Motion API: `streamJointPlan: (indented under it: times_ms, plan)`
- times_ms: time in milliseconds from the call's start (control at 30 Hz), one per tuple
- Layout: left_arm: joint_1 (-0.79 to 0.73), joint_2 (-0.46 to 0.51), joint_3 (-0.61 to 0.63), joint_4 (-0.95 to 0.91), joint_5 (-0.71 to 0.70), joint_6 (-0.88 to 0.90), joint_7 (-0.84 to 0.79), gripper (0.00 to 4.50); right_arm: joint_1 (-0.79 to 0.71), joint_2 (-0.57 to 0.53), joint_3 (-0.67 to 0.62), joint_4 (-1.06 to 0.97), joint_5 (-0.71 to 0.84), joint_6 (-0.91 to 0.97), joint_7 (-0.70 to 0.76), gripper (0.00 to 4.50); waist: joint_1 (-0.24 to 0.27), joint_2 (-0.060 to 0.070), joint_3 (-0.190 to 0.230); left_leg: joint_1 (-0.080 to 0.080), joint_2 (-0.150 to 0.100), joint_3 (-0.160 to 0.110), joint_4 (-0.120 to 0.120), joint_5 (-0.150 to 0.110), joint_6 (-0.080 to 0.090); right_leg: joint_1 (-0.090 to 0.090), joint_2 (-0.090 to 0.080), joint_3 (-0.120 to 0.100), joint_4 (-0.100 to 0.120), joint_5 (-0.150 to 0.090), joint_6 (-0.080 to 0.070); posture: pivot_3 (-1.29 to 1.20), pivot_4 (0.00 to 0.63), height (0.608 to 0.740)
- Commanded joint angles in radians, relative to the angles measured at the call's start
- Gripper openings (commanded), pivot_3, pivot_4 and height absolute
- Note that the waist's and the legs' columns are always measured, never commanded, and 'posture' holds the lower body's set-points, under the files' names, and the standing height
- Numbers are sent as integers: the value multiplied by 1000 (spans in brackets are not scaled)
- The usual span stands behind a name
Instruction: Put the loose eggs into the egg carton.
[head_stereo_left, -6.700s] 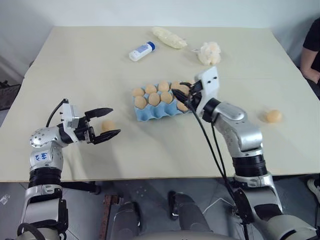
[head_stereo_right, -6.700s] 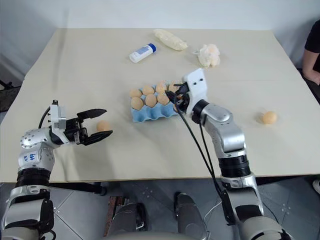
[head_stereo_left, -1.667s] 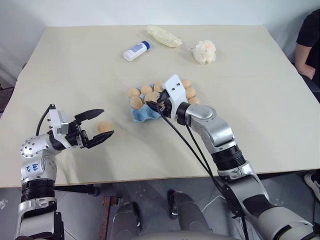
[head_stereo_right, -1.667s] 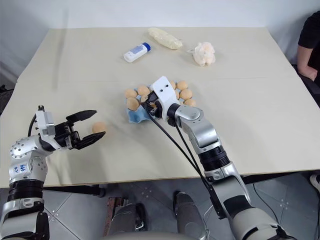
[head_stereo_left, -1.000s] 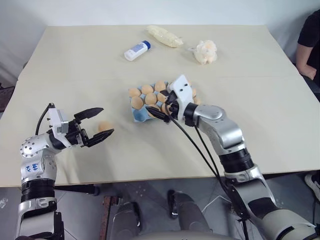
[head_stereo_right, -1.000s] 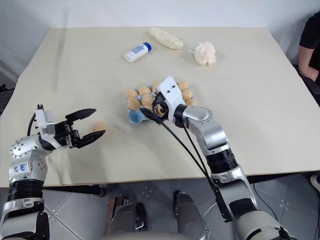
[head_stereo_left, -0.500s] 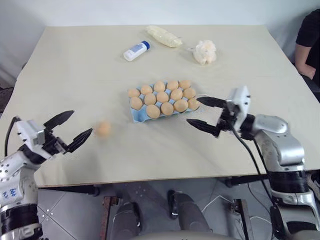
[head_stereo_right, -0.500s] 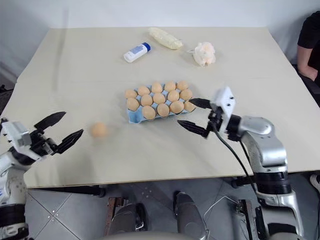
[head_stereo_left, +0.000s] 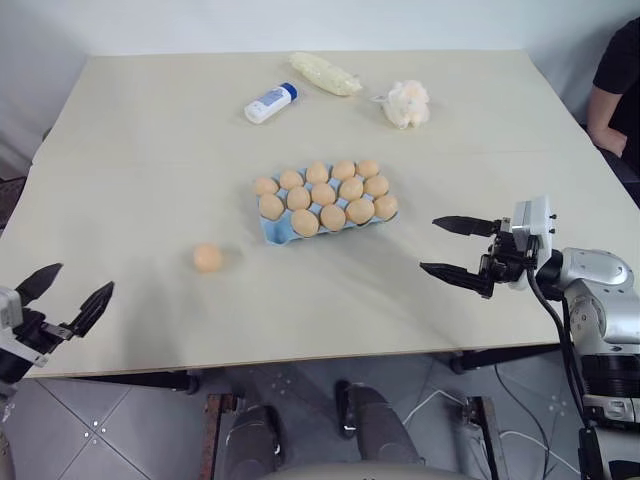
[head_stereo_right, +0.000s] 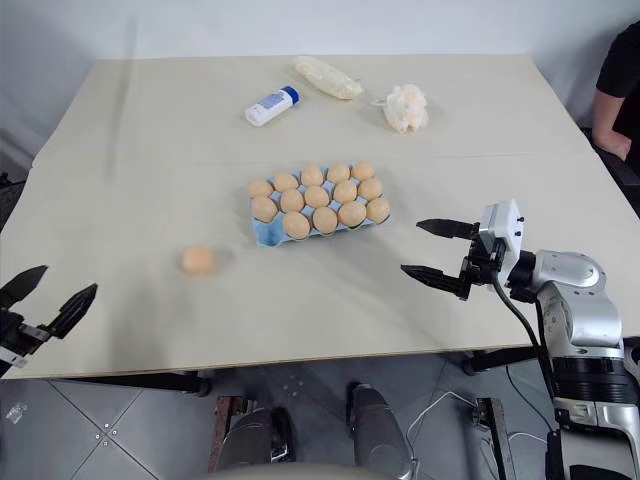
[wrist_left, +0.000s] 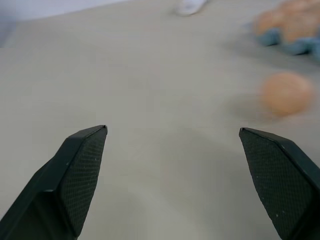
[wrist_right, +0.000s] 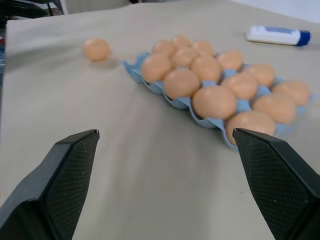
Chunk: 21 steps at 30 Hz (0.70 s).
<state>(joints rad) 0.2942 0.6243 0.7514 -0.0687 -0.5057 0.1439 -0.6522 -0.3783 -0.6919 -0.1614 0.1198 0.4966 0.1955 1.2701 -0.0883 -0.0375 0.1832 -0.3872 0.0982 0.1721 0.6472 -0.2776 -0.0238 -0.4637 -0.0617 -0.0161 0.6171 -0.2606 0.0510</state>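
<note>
The light blue egg carton (head_stereo_left: 275, 232) sits at the table's middle, all its cups but the front left one filled with tan-orange eggs. One loose egg (head_stereo_left: 207, 258) lies on the table to the carton's front left. My left gripper (head_stereo_left: 78, 282) hangs open and empty at the front left corner, well left of that egg, which shows ahead of its fingers as the egg (wrist_left: 286, 93). My right gripper (head_stereo_left: 431, 244) stands open and empty to the right of the carton, pointing at it. The right wrist view has the carton (wrist_right: 134, 71) close ahead and the egg (wrist_right: 96, 49) beyond it.
At the table's far side lie a white bottle with a blue cap (head_stereo_left: 270, 102), a cream bag (head_stereo_left: 326, 73) and a lumpy puff ball (head_stereo_left: 405, 103). A person's arm (head_stereo_left: 615, 85) is at the far right edge.
My right gripper has drawn away from the carton to the right, open. My left gripper has pulled left and back from the loose egg, which stays where it was.
</note>
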Motion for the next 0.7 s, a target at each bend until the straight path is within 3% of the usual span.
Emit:
streamJointPlan:
  times_ms: [33, 433, 700]
  plan:
    - [47, -30, 42, -78, -5, 47, 74, 4500, -32, 3, -7, -9, 4, -21, -9, 4487, 2, 0, 0, 0, 0, 0, 0, 0, 0, 0, 0, 0, 0, 0, 0, 0, 150, 740]
    - [-112, -127, -224, -269, 41, 84, 198, 4500, -75, 18, 6, -10, 45, -34, 84, 4487, 9, 0, 0, 0, -4, 0, 0, -1, 2, 2, 1, 0, -2, 2, 4, 0, 150, 740]
    - [-284, -180, -407, -191, 116, 137, 270, 4500, -75, 25, 17, -25, 30, -24, 47, 4487, 9, 0, 0, 0, -3, 0, 1, 1, 3, 2, 2, 0, 0, 6, 10, 0, 150, 740]
